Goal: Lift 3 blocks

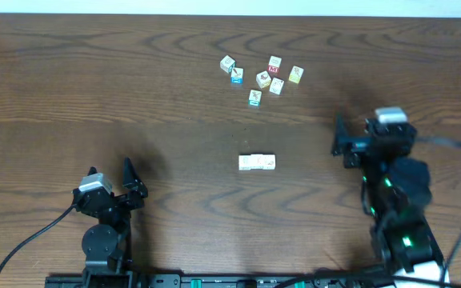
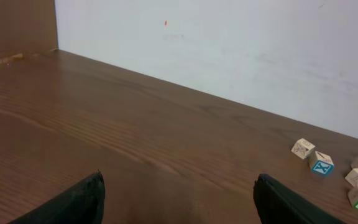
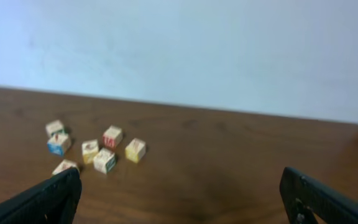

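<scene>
Three pale cream blocks [image 1: 257,162] lie side by side in a short row at the middle of the table, seen only in the overhead view. My left gripper [image 1: 110,170] is open near the front left, well apart from the row, its dark fingertips [image 2: 87,198] spread wide over bare wood. Right of the row and a little farther back, my right gripper [image 1: 343,142] is also open, with its fingers [image 3: 50,198] wide apart and nothing between them. Neither wrist view shows the row.
A loose cluster of small cubes [image 1: 264,75] with coloured faces lies at the back centre. It also shows at the right edge of the left wrist view as cubes [image 2: 321,163] and in the right wrist view as cubes [image 3: 104,152]. A pale wall [image 3: 179,50] stands behind the table.
</scene>
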`<state>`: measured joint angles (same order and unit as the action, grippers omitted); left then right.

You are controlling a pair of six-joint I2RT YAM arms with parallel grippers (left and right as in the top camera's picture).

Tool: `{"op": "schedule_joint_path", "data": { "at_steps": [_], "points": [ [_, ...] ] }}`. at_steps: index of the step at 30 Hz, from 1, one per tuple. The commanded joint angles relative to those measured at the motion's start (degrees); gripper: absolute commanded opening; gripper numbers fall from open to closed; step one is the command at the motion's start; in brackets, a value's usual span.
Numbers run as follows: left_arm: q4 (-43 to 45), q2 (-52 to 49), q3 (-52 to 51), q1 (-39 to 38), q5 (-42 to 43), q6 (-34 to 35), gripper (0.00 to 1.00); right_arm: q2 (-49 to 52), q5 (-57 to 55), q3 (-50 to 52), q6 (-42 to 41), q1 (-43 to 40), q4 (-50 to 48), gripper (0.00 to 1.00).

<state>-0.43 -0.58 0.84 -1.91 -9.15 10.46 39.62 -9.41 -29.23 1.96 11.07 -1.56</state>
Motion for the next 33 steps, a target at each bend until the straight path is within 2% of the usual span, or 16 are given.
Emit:
{"op": "schedule_joint_path", "data": {
  "at_steps": [1,7,14,22,26,33],
  "points": [
    [-3.0,0.3,-0.6,0.3,-0.5,-0.5,0.77,-7.1,1.6,4.5,2.0,-2.9,0.1,0.99],
    [-3.0,0.3,-0.6,0.3,-0.5,-0.5,0.77,-21.1,4.1,14.9,1.9,-6.0,-1.1,0.99],
    [-3.0,0.3,-0.6,0.3,-0.5,-0.5,0.77,-33.0,5.5,21.3,1.7,-8.5,-2.6,0.99],
    [-3.0,0.3,-0.6,0.3,-0.5,-0.5,0.77,-39.4,6.3,27.1,1.5,-11.1,-2.8,0.99],
    [-3.0,0.3,-0.6,0.3,-0.5,-0.5,0.77,-39.3,6.3,28.9,1.5,-11.8,-2.9,0.99],
    [-3.0,0.3,-0.6,0.3,-0.5,-0.5,0.77,-39.4,3.5,28.9,1.3,-12.2,4.1,0.99]
  ]
}}
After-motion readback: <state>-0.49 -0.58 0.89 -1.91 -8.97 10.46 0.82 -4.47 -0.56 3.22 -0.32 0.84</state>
